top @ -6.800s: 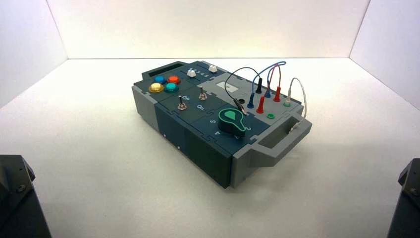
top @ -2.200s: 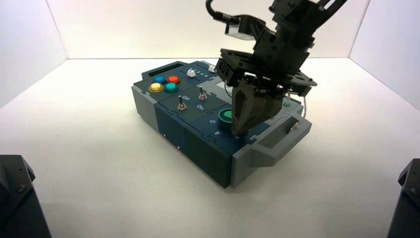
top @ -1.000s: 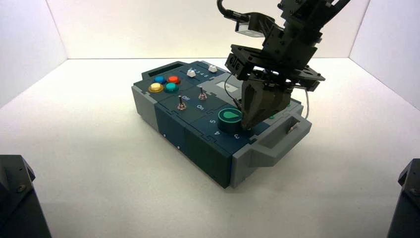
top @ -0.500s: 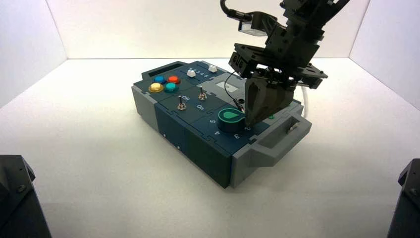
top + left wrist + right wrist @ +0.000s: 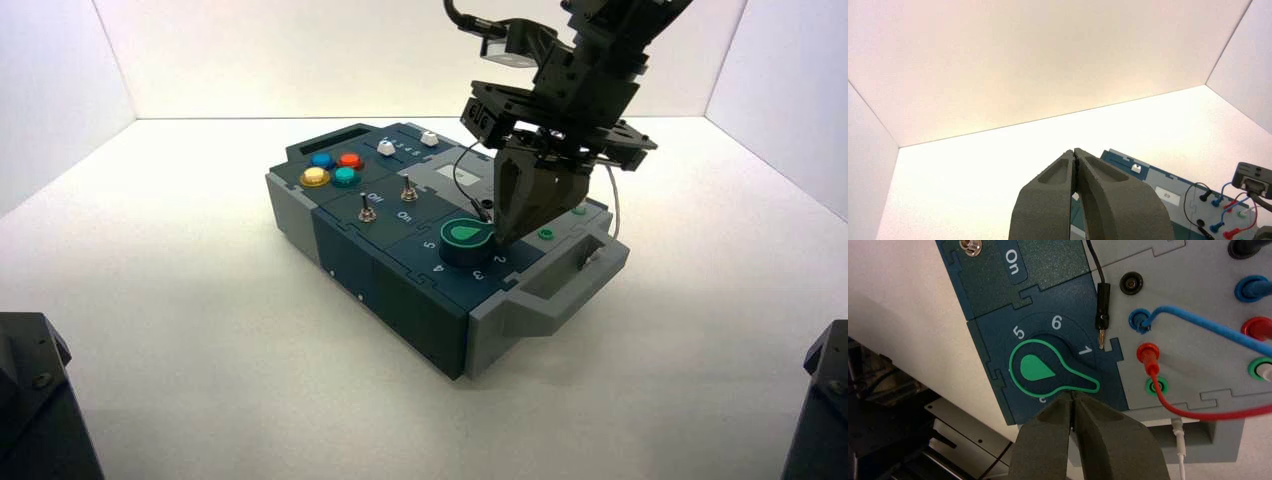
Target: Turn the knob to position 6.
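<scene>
While hovering with fingers pressed together, right gripper (image 5: 1074,399) just beside large dark-green knob (image 5: 1040,374), bright green teardrop pointer between 1 and 2.

Black wire plug (image 5: 1103,322) and looping blue wire (image 5: 1198,322) crowd the round dark-green knob (image 5: 1048,372) on the box's socket side; its front-edge side lies open.

Lab test bench, white enclosure walls (image 5: 60,60), control box (image 5: 400,290)

Box (image 5: 420,290) on surface (image 5: 200,330), turned. Knob (image 5: 463,240) at box near-right; right tool (image 5: 508,238) just right of it, above wires (image 5: 470,160). 4 buttons (image 5: 333,168) far-left, 2 switches (image 5: 388,200) between.
</scene>
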Robot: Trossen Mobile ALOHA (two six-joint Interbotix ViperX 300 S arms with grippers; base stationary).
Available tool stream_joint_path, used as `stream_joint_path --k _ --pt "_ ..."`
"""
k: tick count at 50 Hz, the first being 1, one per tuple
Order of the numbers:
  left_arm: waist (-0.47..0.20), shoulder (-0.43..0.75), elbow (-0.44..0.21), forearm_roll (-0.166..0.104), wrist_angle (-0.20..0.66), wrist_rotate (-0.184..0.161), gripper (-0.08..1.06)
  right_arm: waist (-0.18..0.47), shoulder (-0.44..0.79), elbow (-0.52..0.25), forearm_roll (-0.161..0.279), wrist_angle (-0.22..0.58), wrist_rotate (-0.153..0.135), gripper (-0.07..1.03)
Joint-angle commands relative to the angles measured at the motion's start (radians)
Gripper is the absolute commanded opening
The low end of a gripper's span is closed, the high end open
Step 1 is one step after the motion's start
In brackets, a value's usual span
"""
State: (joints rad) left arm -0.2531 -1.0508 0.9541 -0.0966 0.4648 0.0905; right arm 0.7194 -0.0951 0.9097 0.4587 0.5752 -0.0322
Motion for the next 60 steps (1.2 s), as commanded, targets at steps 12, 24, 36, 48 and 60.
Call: stream_joint_path --k 12,24,36,48,60 --pt "-0.002 0.009 -0.038 0.0 -0.011 0.005 -0.03 -0.006 0.021 -0.046 -0.009 0.002 0.002 -0.02" --pt "-0.002 0.009 -0.041 -0.002 -0.011 0.003 -0.03 -0.012 0.026 -0.054 -0.021 0.006 0.002 -0.02" --pt "-0.002 0.009 -0.043 -0.002 -0.011 0.003 -0.03 -0.032 0.034 -0.067 -0.038 0.014 0.002 -0.02" --pt "-0.002 0.009 -0.043 -0.002 -0.011 0.0 -0.03 -0.037 0.051 -0.086 -0.055 0.02 0.002 -0.02" --pt "-0.002 0.012 -0.043 -0.002 -0.011 -0.002 -0.03 -0.037 0.069 -0.103 -0.061 0.021 0.002 -0.02"
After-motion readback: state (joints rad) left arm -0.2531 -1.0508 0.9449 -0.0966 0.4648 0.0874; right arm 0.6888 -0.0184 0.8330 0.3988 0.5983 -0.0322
